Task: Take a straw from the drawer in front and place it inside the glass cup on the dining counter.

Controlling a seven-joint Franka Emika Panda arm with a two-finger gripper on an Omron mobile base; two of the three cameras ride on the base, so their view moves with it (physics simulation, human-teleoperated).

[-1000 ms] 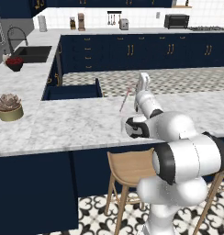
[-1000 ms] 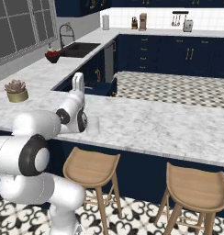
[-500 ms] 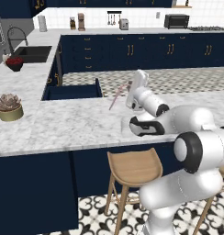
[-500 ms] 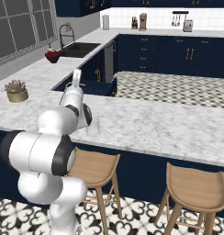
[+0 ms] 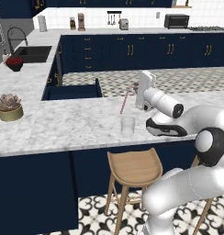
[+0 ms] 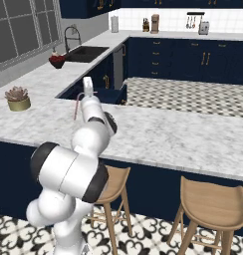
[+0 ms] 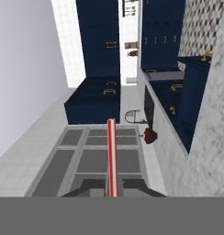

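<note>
Marble dining counter: glass cup below gripper-pinched straw.

1. Arm: glossy white shell built from rounded, tube-like segments; same finish in the right base view.
2. Joints: dark grey to black bands and round end caps between the white segments, one large cap at the elbow, a smaller one nearer the wrist.
3. Wrist section: white, with a black underside strip.
4. Hand: narrow white rectangular block.
5. Finger tips: small, dark grey, angular.
6. No cables, screws or markings discernible.
</note>
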